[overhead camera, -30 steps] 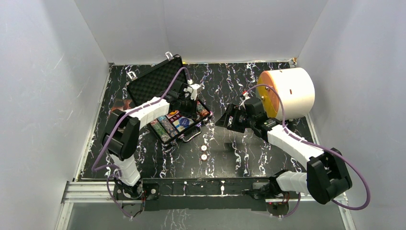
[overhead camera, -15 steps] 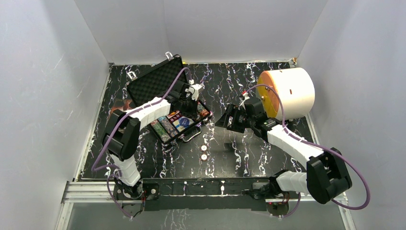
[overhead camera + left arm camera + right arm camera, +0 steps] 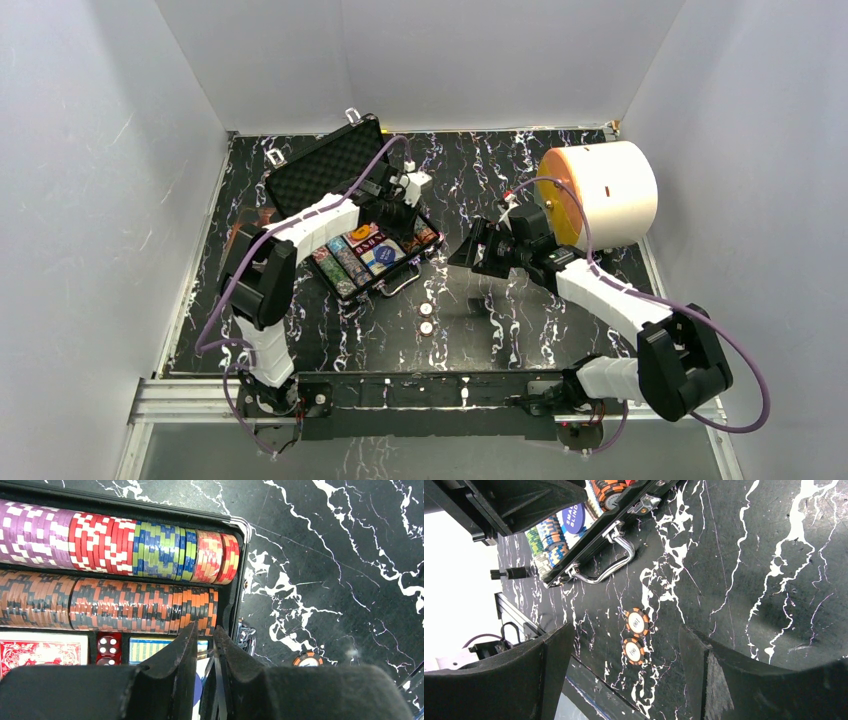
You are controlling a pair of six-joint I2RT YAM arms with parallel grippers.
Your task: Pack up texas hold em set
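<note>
The black case point(image 3: 404, 281) lies open at the left centre, its foam lid point(image 3: 325, 170) leaning back. Rows of multicoloured chips point(image 3: 125, 547) and orange-black chips point(image 3: 125, 605) fill it, with red dice point(image 3: 107, 646), a red deck point(image 3: 40, 652) and a blue-and-white round button point(image 3: 572, 517). My left gripper point(image 3: 400, 215) hovers over the case's right end; in its wrist view point(image 3: 204, 630) the jaws are almost together with nothing clearly between them. Two orange chips point(image 3: 426, 310) point(image 3: 638, 622) lie on the table in front of the case. My right gripper point(image 3: 470, 250) point(image 3: 624, 630) is open and empty behind and to the right of them.
A big white cylinder with an orange face point(image 3: 600, 195) lies at the back right, just behind my right arm. The case's silver handle point(image 3: 606, 565) points toward the loose chips. Grey walls close in the black marbled table point(image 3: 520, 320) on three sides.
My left gripper has shifted a little toward the far right over the case's right end. My right arm has barely moved.
</note>
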